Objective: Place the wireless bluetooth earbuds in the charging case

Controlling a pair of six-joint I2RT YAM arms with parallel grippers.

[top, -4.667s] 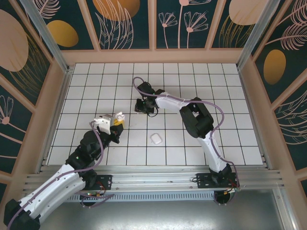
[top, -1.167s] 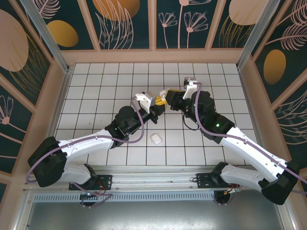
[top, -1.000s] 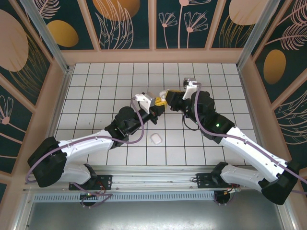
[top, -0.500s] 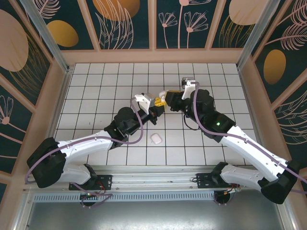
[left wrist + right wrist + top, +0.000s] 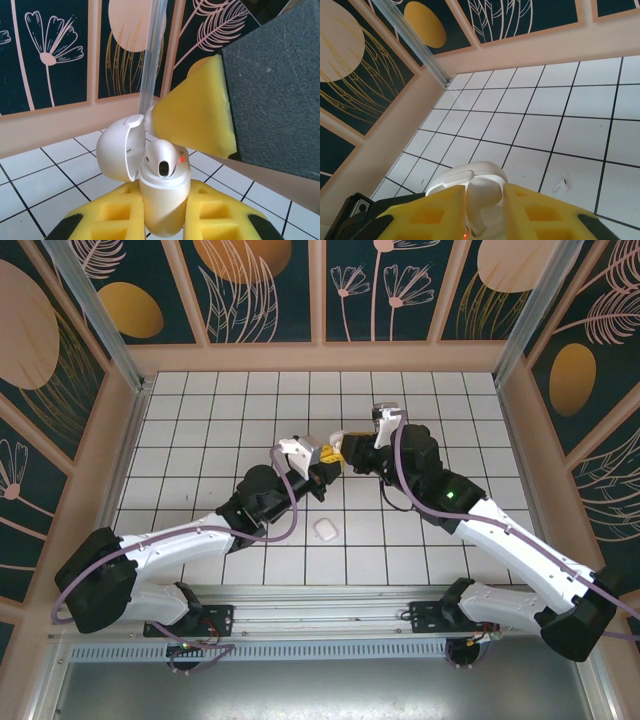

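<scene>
Charging case (image 5: 162, 196) open, earbud (image 5: 165, 158) inside, clamped in left hand (image 5: 162, 212), right hand (image 5: 484, 200) opening unclear

Both arms reach to the middle of the table, tips nearly touching. The left gripper (image 5: 329, 459) is clamped on the charging case (image 5: 162, 185). The right gripper (image 5: 347, 443) angles down toward it, pads close together; its grip is unclear.

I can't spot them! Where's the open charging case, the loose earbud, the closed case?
open charging case (image 5: 161, 207), left wrist view, body.
loose earbud (image 5: 561, 185), right wrist view, middle.
closed case (image 5: 325, 529), top view, middle.
</scene>
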